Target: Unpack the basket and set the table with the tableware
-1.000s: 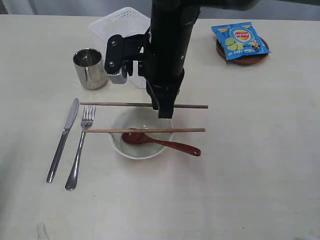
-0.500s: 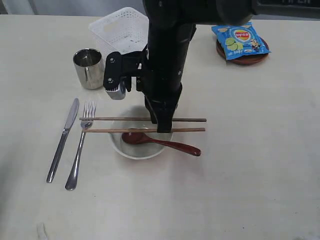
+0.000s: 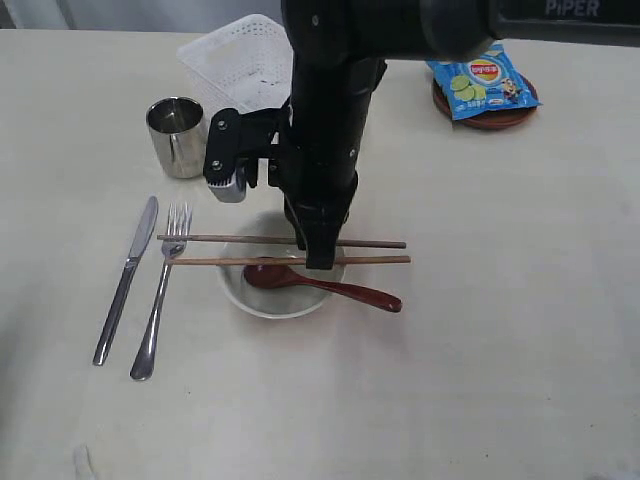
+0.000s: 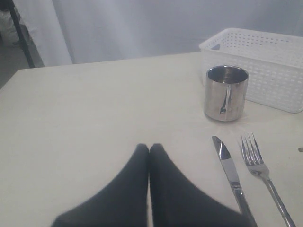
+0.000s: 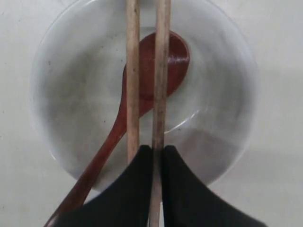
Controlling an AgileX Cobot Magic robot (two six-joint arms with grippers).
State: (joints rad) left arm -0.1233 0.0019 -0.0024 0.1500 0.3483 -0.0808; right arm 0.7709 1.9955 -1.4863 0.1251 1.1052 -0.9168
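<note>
Cream-white matte tabletop [image 3: 520, 350], faintly scuffed, against a pale grey backdrop. A lattice-walled white plastic basket [image 3: 240, 50] stands at the far edge, with a polished steel cup [image 3: 178, 135] just beside it. Farther right along that edge, a round brown plate [image 3: 490, 120] bears a glossy blue snack packet [image 3: 480, 80]. Steel knife [image 3: 125, 280] and fork [image 3: 160, 300] lie side by side nearer the left edge. Mid-tabletop, a pale round bowl [image 3: 235, 290] holds a reddish-brown spoon [image 3: 320, 285]; two wooden chopsticks [image 3: 230, 260] span its rim. The right tool [image 5: 156, 153] is pinched onto one chopstick. The left tool [image 4: 149, 147], fingers together, holds nothing.
</note>
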